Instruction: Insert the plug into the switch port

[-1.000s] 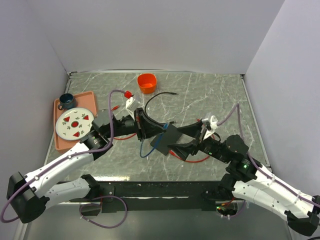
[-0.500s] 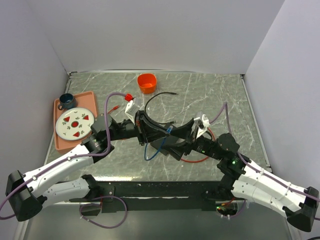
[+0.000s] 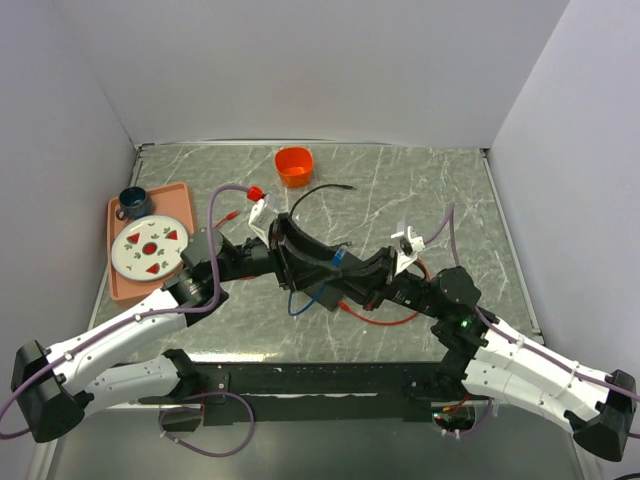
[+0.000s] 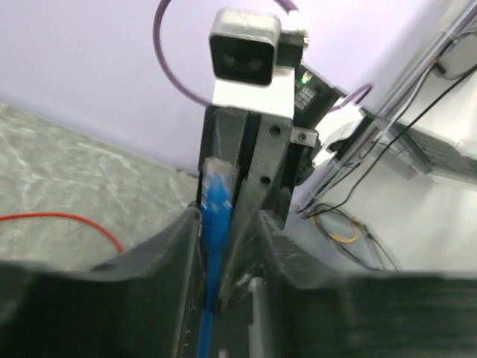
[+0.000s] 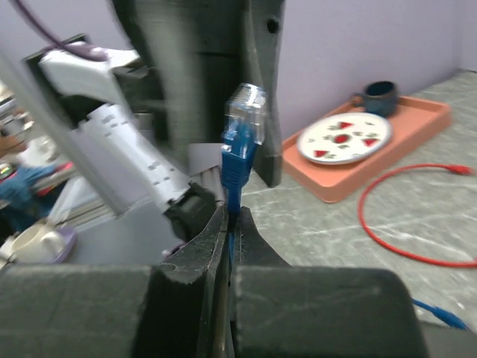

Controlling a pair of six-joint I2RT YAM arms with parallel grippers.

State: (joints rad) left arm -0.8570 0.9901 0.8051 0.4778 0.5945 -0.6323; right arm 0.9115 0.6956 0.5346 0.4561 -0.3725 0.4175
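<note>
Right hand (image 5: 229,215) pinching plug (image 5: 243,128), port hidden

The plug (image 5: 246,101) is clear glossy plastic — the marbled table (image 3: 400,190) smooth, faintly shiny.

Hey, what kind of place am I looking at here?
Probably a robotics lab test cell: plain white walls box in a marble-look table, left arm and right arm are bolted at its near edge, with props like an orange cup.
</note>
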